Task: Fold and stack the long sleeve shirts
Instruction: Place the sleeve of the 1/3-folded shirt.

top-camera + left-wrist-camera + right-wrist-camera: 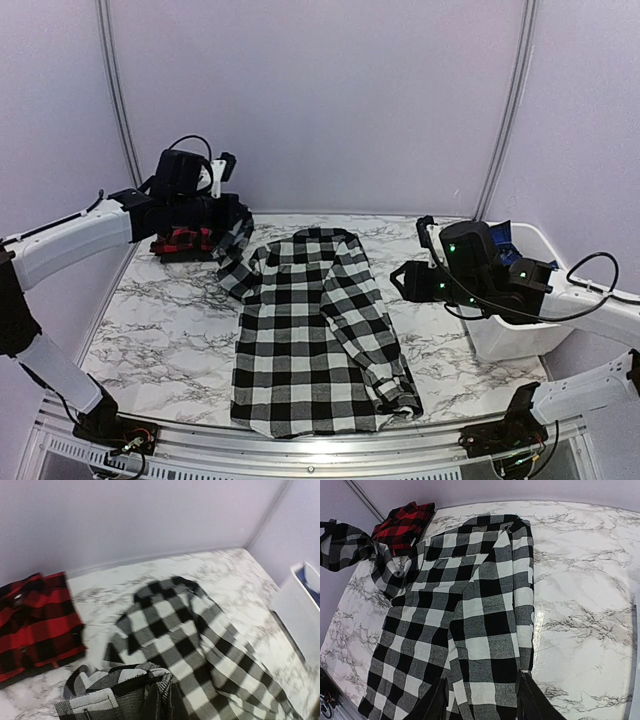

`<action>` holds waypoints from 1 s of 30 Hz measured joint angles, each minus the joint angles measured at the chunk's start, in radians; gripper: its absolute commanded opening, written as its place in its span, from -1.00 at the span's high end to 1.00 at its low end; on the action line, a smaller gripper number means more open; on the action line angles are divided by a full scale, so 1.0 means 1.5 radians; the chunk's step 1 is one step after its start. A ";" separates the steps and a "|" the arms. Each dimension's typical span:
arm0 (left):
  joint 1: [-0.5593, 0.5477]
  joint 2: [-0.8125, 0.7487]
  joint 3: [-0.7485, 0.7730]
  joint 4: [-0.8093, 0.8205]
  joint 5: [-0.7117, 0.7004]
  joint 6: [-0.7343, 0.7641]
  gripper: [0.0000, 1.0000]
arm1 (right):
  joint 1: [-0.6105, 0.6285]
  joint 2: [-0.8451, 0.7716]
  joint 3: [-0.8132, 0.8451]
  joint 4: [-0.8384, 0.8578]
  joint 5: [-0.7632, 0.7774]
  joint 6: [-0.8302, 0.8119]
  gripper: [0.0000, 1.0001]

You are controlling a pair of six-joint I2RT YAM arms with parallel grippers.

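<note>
The black-and-white checked long sleeve shirt [310,330] lies flat in the middle of the table, its right sleeve folded in over the body [515,595]. My left gripper [232,222] is shut on the cuff of its left sleeve [120,685] and holds it up off the table at the back left; the sleeve hangs slack from there [350,545]. The red-and-black shirt [185,240] sits folded at the back left corner [35,620]. My right gripper [482,702] is open and empty above the shirt's lower right part, right of the shirt [402,280].
A white bin [520,320] with something blue in it stands at the right edge of the marble table [160,330]; in the left wrist view the bin [300,615] shows at the right. Walls close off the back and both sides.
</note>
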 measured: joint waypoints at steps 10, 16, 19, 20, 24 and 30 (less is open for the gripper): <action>-0.232 0.094 -0.014 0.012 0.163 0.035 1.00 | -0.003 0.018 -0.008 0.013 -0.009 0.001 0.16; -0.279 0.165 -0.033 0.009 0.195 0.016 0.20 | -0.003 0.047 -0.031 0.032 -0.041 -0.001 0.15; -0.278 0.158 -0.035 0.020 0.190 -0.004 0.05 | -0.003 0.071 -0.036 0.045 -0.069 -0.011 0.14; -0.278 0.152 -0.037 0.026 0.186 -0.010 0.03 | -0.003 0.079 -0.036 0.049 -0.076 -0.013 0.14; -0.271 0.108 -0.061 0.048 0.147 -0.055 0.03 | 0.007 0.118 -0.035 0.068 -0.104 -0.033 0.11; -0.214 0.006 -0.158 0.072 0.076 -0.158 0.06 | 0.095 0.219 0.028 0.070 -0.107 -0.087 0.10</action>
